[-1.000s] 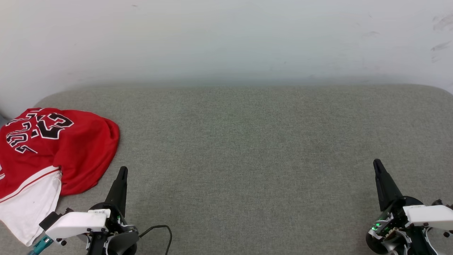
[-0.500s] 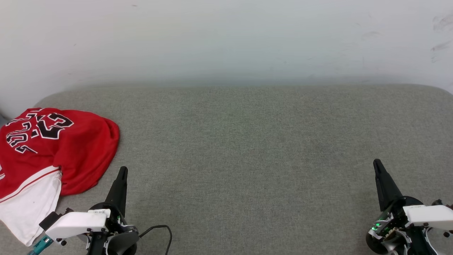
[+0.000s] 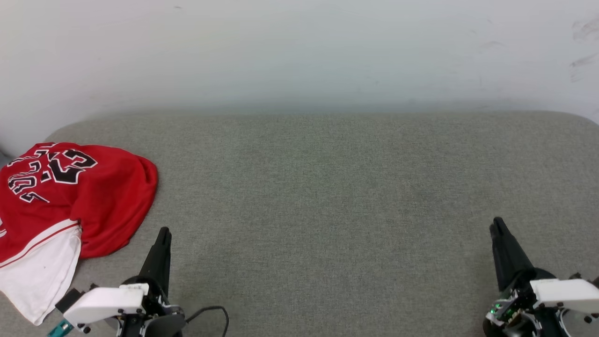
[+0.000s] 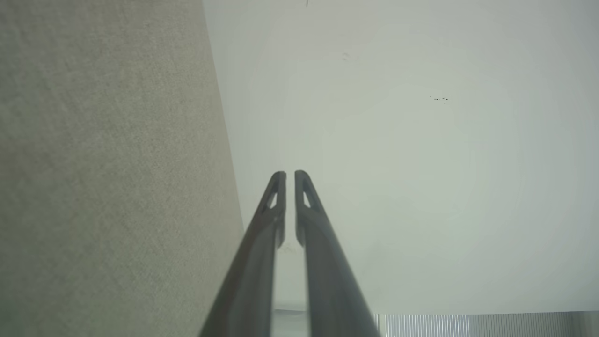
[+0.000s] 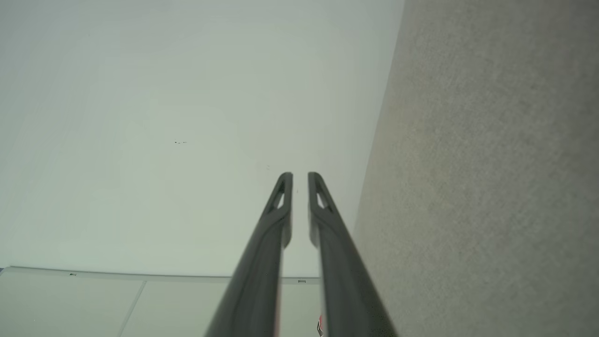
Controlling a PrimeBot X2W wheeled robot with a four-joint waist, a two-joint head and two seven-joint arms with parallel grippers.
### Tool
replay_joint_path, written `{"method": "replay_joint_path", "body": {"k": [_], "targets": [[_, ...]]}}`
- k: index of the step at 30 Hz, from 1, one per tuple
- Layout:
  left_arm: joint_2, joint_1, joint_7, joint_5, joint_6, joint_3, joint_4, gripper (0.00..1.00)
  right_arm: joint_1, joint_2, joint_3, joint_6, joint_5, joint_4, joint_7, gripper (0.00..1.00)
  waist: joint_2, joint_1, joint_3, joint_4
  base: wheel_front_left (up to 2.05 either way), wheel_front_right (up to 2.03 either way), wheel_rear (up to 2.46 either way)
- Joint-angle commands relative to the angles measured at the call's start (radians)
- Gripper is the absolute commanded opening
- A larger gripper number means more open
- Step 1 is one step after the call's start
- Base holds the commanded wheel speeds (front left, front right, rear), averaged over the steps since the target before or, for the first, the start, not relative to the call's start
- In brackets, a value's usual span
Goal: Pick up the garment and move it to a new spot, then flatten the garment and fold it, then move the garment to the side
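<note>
Hovering: left gripper beside crumpled garment (image 3: 93, 196) & right gripper (image 3: 496, 223) far from it, both barely parted, empty. Risk: narrow pinch snags 1 layer only.

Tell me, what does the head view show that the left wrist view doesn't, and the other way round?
Head view's extras: the red garment, heaped and untouched at the cushion's left end, and the right end effector at lower right. Left wrist view's extras: the left end effector seen along its length, a thin slit between its two fingers and nothing held, plus a ribbed strip at the bottom edge. Shared: the grey cushion, the pale wall and the left end effector itself.
</note>
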Motion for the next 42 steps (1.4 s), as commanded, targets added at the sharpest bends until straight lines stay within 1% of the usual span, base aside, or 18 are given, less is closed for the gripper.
{"method": "replay_joint_path", "body": {"k": [1,14,18,22,27,42], "targets": [[0.0,0.0,-0.001,0.0,0.0,-0.001,-0.001,1.0,0.001,0.0,0.001,0.0,0.0,0.0,-0.001,1.0,0.0,0.0,0.0,0.0,0.0,0.0,0.0],[0.0,-0.005,-0.067,0.019,0.0,-0.073,-0.067,1.0,0.015,-0.004,0.05,0.0,-0.032,-0.066,-0.063,1.0,0.0,0.0,0.001,0.0,0.0,0.0,0.0],[0.0,-0.005,-0.085,0.046,0.0,-0.087,-0.096,1.0,0.019,-0.011,0.064,0.0,-0.054,-0.086,-0.083,1.0,0.0,0.0,0.001,0.0,0.0,0.0,0.0],[0.0,-0.003,-0.103,0.096,0.0,-0.098,-0.124,1.0,0.022,-0.024,0.078,0.0,-0.098,-0.1,-0.102,1.0,0.0,0.0,0.0,0.001,0.0,0.0,0.0],[0.002,0.0,-0.123,0.199,0.0,-0.115,-0.141,1.0,0.026,-0.029,0.071,0.0,-0.211,-0.111,-0.123,1.0,0.0,0.0,-0.001,0.002,0.0,0.0,0.0],[0.003,0.008,-0.179,0.599,0.0,-0.139,-0.145,1.0,0.043,-0.027,0.088,0.0,-0.64,-0.147,-0.176,1.0,0.0,0.0,-0.003,0.001,0.0,0.0,0.0]]}}
